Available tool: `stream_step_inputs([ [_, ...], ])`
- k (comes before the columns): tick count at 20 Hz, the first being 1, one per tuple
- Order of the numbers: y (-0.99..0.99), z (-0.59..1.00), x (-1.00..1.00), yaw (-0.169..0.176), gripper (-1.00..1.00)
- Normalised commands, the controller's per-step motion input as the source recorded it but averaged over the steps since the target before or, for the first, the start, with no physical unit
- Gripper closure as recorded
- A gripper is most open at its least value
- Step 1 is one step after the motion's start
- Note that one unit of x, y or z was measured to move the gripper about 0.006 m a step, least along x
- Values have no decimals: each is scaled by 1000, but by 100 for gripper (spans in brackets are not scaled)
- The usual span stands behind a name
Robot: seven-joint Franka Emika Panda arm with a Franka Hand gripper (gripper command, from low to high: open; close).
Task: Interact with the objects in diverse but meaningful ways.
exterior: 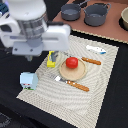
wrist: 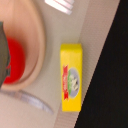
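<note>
Hand (exterior: 54,54) hovers over yellow packet (wrist: 71,76), wide open.

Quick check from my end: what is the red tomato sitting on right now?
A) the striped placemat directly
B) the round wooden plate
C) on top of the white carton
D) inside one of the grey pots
B. In the exterior view the red tomato rests on the round wooden plate at the middle of the placemat, with the yellow packet beside the plate.

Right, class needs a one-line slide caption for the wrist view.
Wrist camera looks down on a yellow packet lying beside a wooden plate holding a red tomato.
</note>
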Motion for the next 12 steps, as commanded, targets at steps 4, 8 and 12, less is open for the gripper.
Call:
stream_step_inputs([
  [4, 557, 151, 807, 0, -100],
  [8, 446, 11, 814, 0, -100],
  [12, 402, -39, 726, 28, -100],
])
